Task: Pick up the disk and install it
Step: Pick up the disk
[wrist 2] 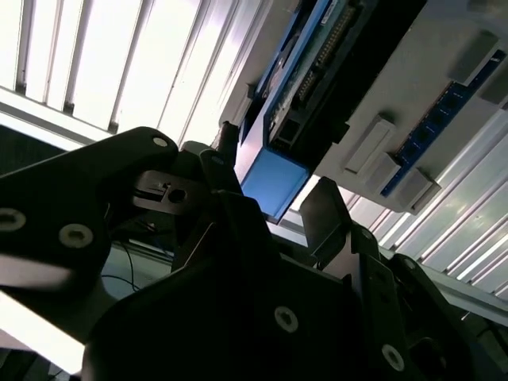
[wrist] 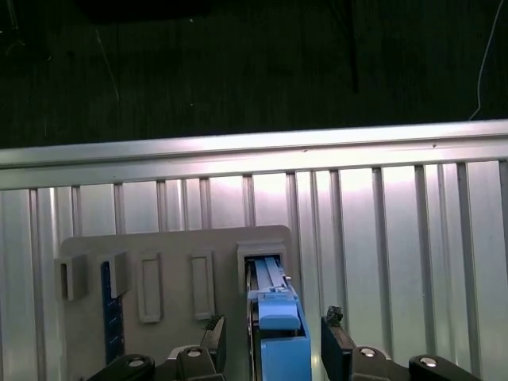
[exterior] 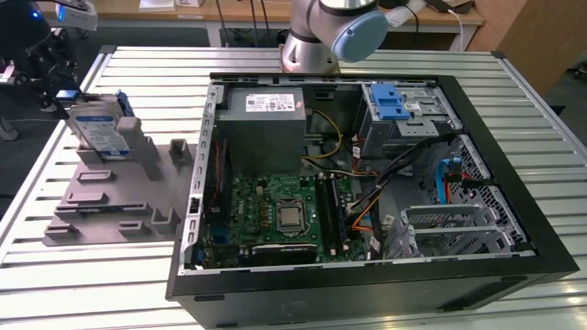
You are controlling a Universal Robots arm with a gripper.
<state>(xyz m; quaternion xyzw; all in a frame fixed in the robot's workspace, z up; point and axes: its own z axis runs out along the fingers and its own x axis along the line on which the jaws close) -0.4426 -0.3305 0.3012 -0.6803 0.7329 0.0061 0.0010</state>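
Straddling the disk (wrist: 278, 349) with jaws released, a gap showing on each side of its blue carrier. Parked upright in the grey rack (exterior: 110, 199) on the slatted worktop (exterior: 82, 275), on the exterior view's left of the open computer case (exterior: 513, 206).

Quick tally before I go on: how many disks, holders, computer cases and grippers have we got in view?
Disk: 1
Grey holder: 1
Computer case: 1
Gripper: 1
Total: 4
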